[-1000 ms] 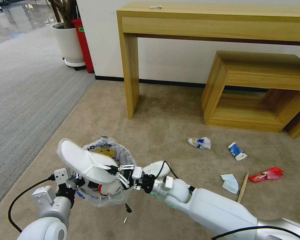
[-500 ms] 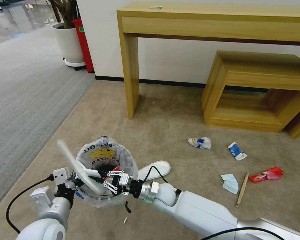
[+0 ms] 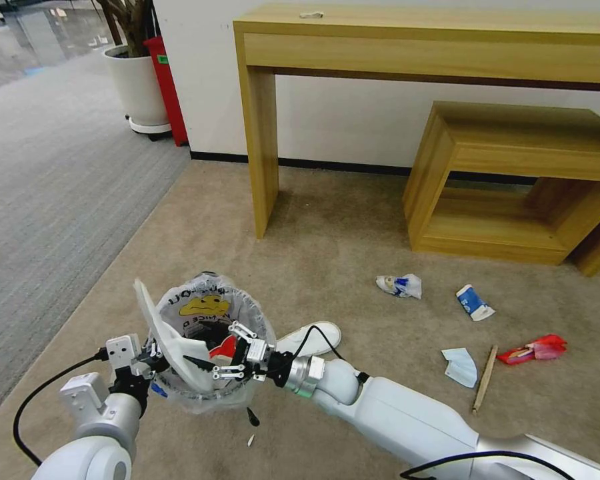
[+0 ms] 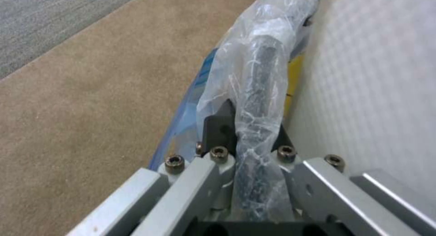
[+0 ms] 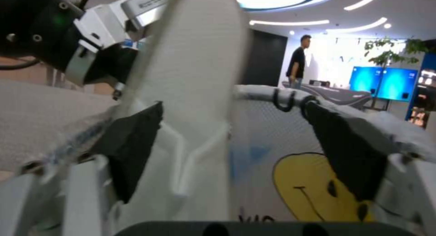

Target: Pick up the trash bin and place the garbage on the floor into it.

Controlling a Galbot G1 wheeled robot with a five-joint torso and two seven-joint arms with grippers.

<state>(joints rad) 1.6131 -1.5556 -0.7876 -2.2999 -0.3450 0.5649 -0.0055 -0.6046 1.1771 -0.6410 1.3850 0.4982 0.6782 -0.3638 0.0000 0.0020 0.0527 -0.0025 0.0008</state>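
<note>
hidden: white slipper (image 3: 167, 333) lower end inside trash bin (image 3: 240, 303) | bin contents unclear

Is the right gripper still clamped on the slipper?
No, the right gripper is open above the trash bin; the slipper leans inside, released.

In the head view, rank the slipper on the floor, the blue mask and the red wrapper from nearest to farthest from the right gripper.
From the right gripper:
1. Slipper on the floor, just right of the bin.
2. Blue mask, farther right on the carpet.
3. Red wrapper, farthest right, past the stick.
</note>
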